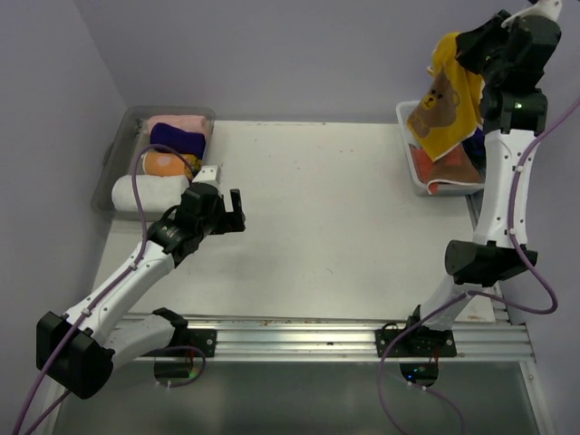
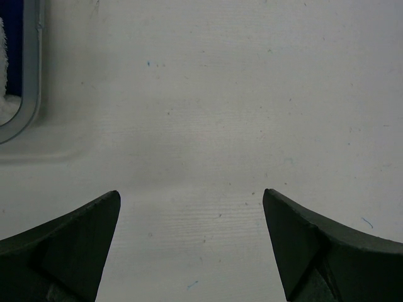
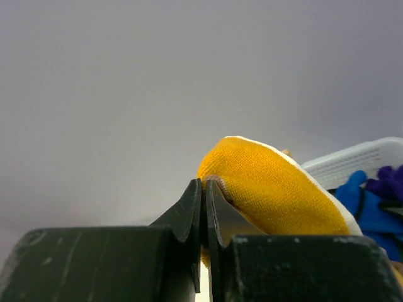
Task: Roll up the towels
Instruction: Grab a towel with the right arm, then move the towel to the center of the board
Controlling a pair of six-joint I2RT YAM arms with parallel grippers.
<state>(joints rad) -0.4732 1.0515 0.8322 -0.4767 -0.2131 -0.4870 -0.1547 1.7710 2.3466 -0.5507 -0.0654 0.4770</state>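
Right gripper point(image 3: 203, 189) clamped on yellow towel point(image 1: 444, 100) at 1 o'clock; left gripper point(image 2: 192, 201) spread apart, empty. We should lay it flat mid-table point(image 1: 344, 199), no creases.

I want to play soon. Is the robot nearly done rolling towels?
Done: four rolls, pink, purple, orange and white, lie in the grey tray. In hand: the right end effector is shut on the yellow towel, lifted above the white basket. Left: that one plus more towels in the basket. The left end effector is open.
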